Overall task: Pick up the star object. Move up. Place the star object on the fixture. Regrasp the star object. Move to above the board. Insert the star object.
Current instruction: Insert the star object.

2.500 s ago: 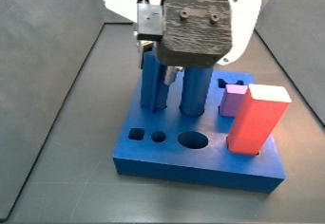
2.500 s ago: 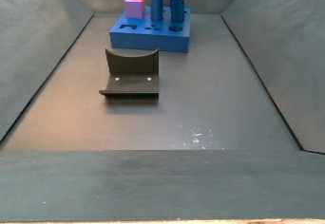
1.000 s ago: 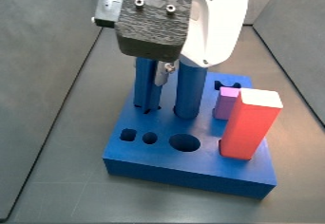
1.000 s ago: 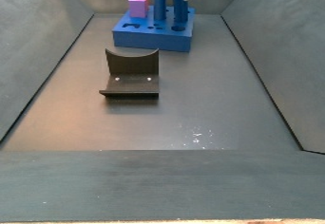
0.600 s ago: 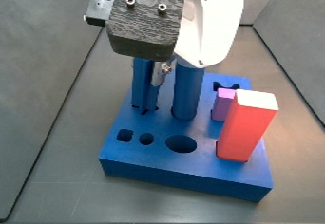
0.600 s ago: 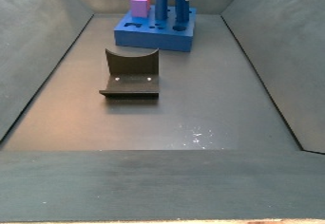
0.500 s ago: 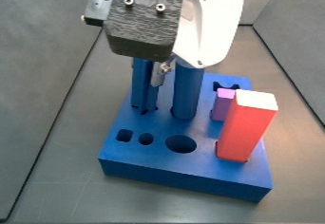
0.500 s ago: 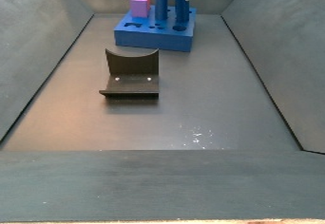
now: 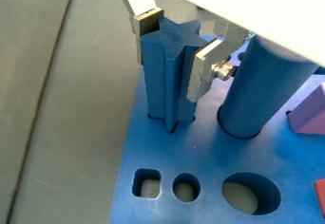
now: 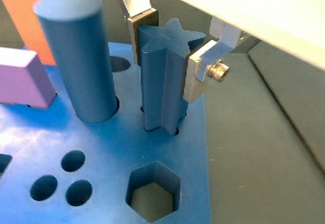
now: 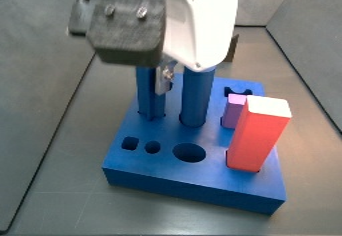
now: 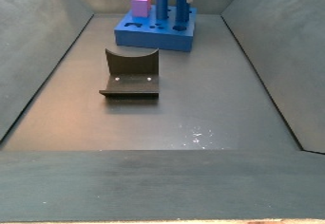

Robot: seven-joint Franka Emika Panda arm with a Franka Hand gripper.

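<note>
The star object (image 9: 165, 81) is a slim dark-blue peg standing upright in its hole in the blue board (image 9: 127, 157), seen in both wrist views (image 10: 162, 85) and in a side view (image 11: 150, 92). My gripper (image 9: 176, 46) is closed on the peg's top, a silver finger with a dark pad (image 10: 143, 30) on each side of it. The gripper's large hand blocks the peg's top in a side view. The fixture (image 12: 131, 73), a dark block with a curved notch, stands alone on the floor nearer the camera than the board (image 12: 155, 36).
A thick round blue cylinder (image 11: 198, 95) stands in the board next to the star object. A tall red block (image 11: 257, 130) and a purple block (image 11: 238, 110) stand at the board's right side. Open holes, among them a hexagon (image 10: 152, 192), lie along its front. Sloped grey walls enclose the floor.
The gripper's hand has moved slightly to the left in the side view. The star object has stayed standing in the board.
</note>
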